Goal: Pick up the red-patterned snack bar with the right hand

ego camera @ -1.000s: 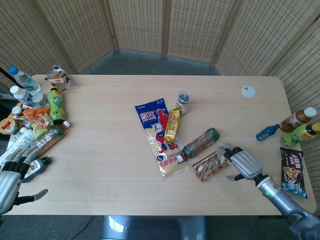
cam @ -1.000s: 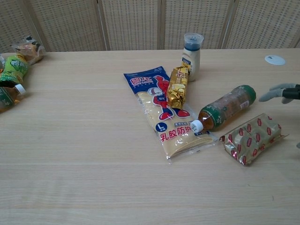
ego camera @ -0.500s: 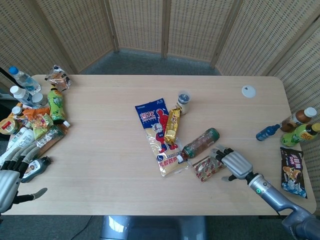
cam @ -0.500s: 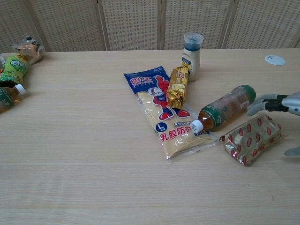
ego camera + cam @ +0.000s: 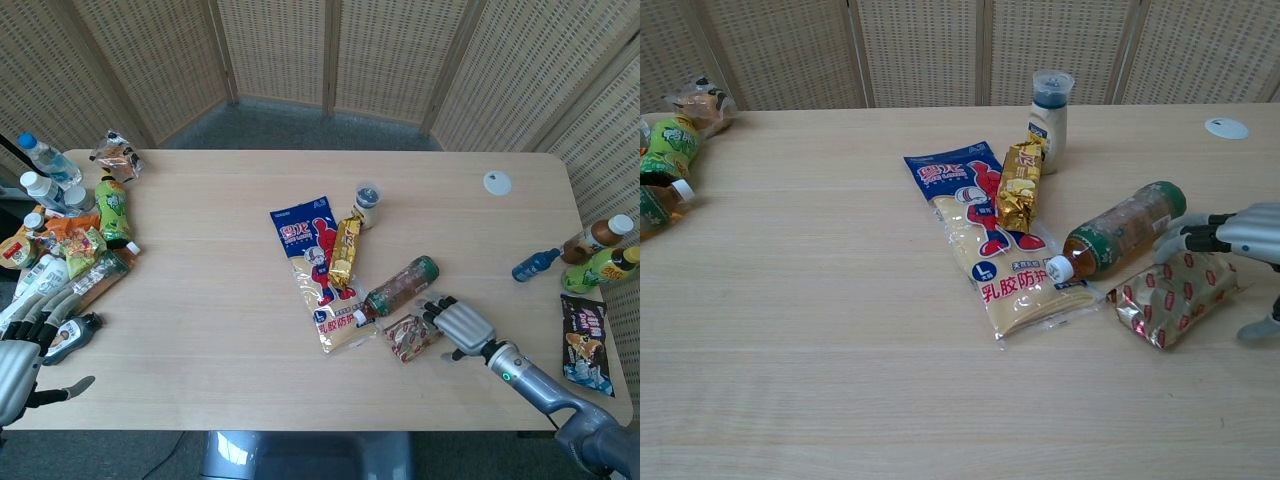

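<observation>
The red-patterned snack bar [image 5: 404, 338] [image 5: 1164, 298] lies flat near the table's front right, just in front of a brown tea bottle [image 5: 400, 285] [image 5: 1120, 230]. My right hand [image 5: 461, 326] [image 5: 1232, 234] covers the bar's right end, its fingers [image 5: 1185, 236] reaching over the far edge and the thumb [image 5: 1259, 328] held apart on the near side. The hand is not closed around the bar. My left hand [image 5: 22, 350] hangs off the table's front left corner with fingers spread and nothing in it.
A long blue-and-red pack of latex gloves, a gold bar [image 5: 345, 248] and a small white bottle [image 5: 367, 203] lie mid-table. Bottles [image 5: 590, 255] and a black packet [image 5: 585, 345] sit at the right edge, and a pile of snacks and bottles [image 5: 70, 235] at the left.
My right hand has moved left, from beside the snack bar to over its right end. The left hand has barely shifted.
</observation>
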Robot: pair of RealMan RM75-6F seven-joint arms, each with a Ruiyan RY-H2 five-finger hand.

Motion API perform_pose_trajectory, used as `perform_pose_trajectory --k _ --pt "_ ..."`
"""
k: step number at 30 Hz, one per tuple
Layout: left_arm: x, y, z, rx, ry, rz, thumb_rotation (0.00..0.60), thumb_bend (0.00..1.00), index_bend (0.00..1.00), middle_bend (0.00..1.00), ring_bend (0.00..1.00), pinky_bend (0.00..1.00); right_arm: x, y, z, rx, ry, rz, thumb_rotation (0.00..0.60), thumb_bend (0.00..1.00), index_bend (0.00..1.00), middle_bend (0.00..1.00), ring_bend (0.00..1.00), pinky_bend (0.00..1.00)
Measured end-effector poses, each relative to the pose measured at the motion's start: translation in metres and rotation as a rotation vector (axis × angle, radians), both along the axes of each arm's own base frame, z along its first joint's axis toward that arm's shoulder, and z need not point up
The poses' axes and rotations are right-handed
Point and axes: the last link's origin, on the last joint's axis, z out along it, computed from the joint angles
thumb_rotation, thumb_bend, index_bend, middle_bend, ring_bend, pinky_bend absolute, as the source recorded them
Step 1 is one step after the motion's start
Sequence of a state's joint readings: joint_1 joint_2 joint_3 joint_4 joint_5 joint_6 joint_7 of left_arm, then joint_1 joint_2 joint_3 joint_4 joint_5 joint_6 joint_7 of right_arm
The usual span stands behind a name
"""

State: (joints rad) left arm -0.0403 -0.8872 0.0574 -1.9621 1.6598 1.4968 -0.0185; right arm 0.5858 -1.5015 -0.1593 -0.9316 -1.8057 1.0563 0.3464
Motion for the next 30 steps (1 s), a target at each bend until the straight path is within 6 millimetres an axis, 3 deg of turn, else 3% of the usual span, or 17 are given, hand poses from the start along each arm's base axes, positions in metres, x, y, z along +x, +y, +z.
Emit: perform_pose_trajectory --k 11,15,19,23,30 --pt "0.000 0.000 0.002 0.004 -0.007 -0.003 0.600 0.00 0.00 0.00 0.00 0.00 0.007 -0.005 -0.004 0.019 0.037 -0.007 0.600 0.00 0.28 0.18 0.00 0.23" --pt "0.000 -0.001 0.003 0.005 -0.011 -0.003 0.600 0.00 0.00 0.00 0.00 0.00 0.009 -0.005 -0.007 0.011 0.029 -0.013 0.600 0.00 0.34 0.27 0.00 0.23" --pt "0.001 -0.001 0.005 0.010 -0.015 -0.005 0.600 0.00 0.00 0.00 0.00 0.00 0.011 -0.005 -0.008 -0.002 0.003 -0.021 0.600 0.00 0.42 0.39 0.13 0.28" --pt "0.001 -0.002 0.006 0.010 -0.016 -0.007 0.600 0.00 0.00 0.00 0.00 0.00 0.009 -0.004 -0.005 -0.008 -0.027 -0.033 0.600 0.00 0.57 0.56 0.30 0.40" --pt "0.001 -0.003 0.004 0.007 -0.012 -0.009 0.600 0.00 0.00 0.00 0.00 0.00 0.003 -0.002 0.006 -0.021 -0.057 -0.048 0.600 0.00 0.60 0.61 0.35 0.46"
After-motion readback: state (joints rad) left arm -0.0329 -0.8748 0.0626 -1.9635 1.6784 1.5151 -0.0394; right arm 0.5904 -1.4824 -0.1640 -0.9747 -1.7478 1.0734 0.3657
